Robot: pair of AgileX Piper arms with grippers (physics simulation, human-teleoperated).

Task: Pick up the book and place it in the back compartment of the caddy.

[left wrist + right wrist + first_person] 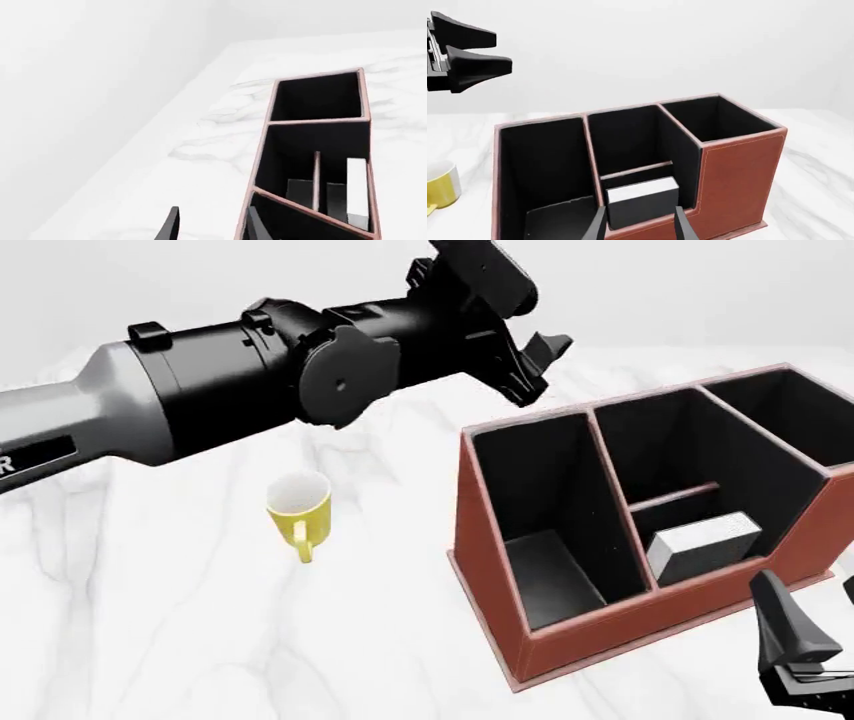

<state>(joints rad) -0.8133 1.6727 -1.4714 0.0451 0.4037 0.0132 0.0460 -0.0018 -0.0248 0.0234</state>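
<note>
The black book [701, 540] with white page edges lies inside the back compartment [750, 502], the small low-walled cell of the red-brown caddy [601, 625]. It also shows in the right wrist view [640, 197] and the left wrist view [357, 190]. My right gripper [640, 227] is open and empty, just outside the low wall in front of the book; it shows at the front view's lower right [814, 625]. My left gripper [541, 365] is open and empty, hovering high above the caddy's left end.
A yellow mug [300, 510] stands on the white marble table [200, 640] left of the caddy. The caddy's two long cells and the twin small cell [667, 475] hold nothing visible. The left arm's thick body spans the upper left of the front view.
</note>
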